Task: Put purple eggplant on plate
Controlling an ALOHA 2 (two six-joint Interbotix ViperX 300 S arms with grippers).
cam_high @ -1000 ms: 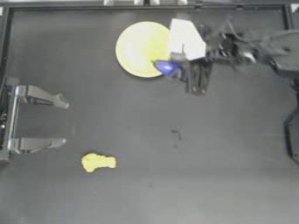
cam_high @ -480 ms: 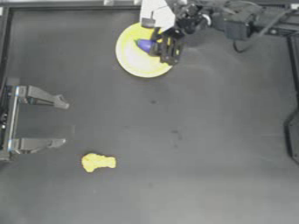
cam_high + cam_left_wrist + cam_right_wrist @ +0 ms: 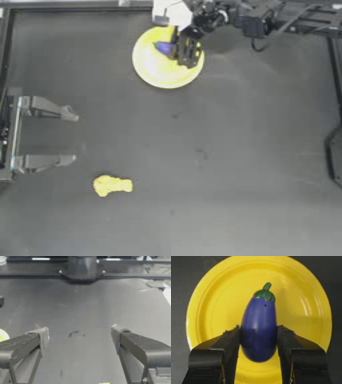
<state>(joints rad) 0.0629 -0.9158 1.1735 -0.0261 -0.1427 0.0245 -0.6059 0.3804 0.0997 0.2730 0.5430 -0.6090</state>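
right gripper clamped on purple eggplant over plate; we're at drop-off, next we lower, let go; left gripper parked wide open

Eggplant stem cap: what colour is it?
Dark green, on the purple eggplant held in the right tool over the plate; clearest in the right wrist view.

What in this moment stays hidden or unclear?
- Top view: most of the purple eggplant is covered by the right gripper.
- Right wrist view: whether the eggplant touches the plate is hidden beneath it.
- Left wrist view: the yellow lumpy object is cut off by the edge.
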